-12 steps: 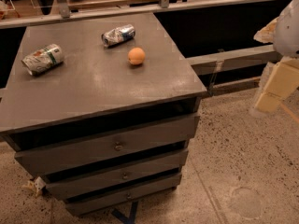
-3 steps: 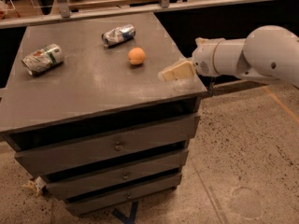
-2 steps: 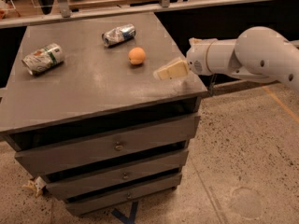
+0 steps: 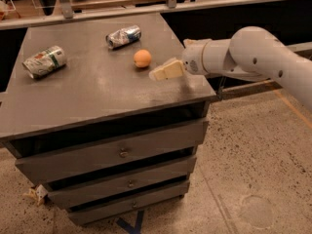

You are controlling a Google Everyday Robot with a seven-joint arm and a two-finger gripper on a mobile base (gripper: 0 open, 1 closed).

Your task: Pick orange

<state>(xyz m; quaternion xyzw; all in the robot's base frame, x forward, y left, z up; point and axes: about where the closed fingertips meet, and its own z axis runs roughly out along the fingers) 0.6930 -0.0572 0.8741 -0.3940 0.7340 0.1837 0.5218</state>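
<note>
- Silver-blue can (image 4: 123,36), upper centre, on cabinet top (image 4: 97,91).
- Orange (image 4: 142,58) just lower right of it. Prob light, firm, matte but round, so may roll; grab across widest middle.
- Gripper (image 4: 165,71) near orange's lower right, not touching; spread can't tell.

One high view, angled down at drawer cabinet (image 4: 97,89), fairly near, tool (image 4: 157,74) over its top
</note>
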